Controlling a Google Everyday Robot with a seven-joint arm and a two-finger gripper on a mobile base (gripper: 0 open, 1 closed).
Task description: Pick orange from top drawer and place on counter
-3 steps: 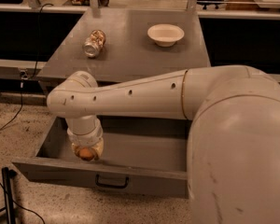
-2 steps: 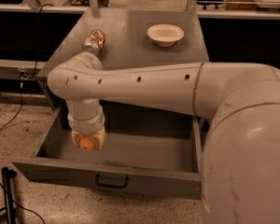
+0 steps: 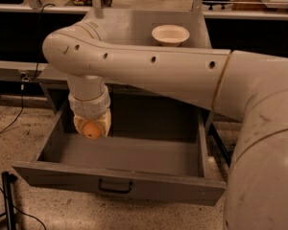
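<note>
The orange (image 3: pixel 91 130) is held in my gripper (image 3: pixel 91 127), which points down from the white arm over the left part of the open top drawer (image 3: pixel 120 180). The gripper is shut on the fruit and holds it above the drawer floor, near the level of the drawer's rim. The drawer is pulled out, its dark handle at the front. The grey counter (image 3: pixel 129 25) lies behind and above, partly hidden by my arm.
A white bowl (image 3: pixel 170 34) sits on the counter at the back right. My thick arm spans the middle of the view and hides the counter's left front, where the can lay. A dark cable (image 3: pixel 19 114) runs along the speckled floor at left.
My arm has risen, lifting the orange from low inside the drawer up to about rim height. The arm now covers the metal can on the counter.
</note>
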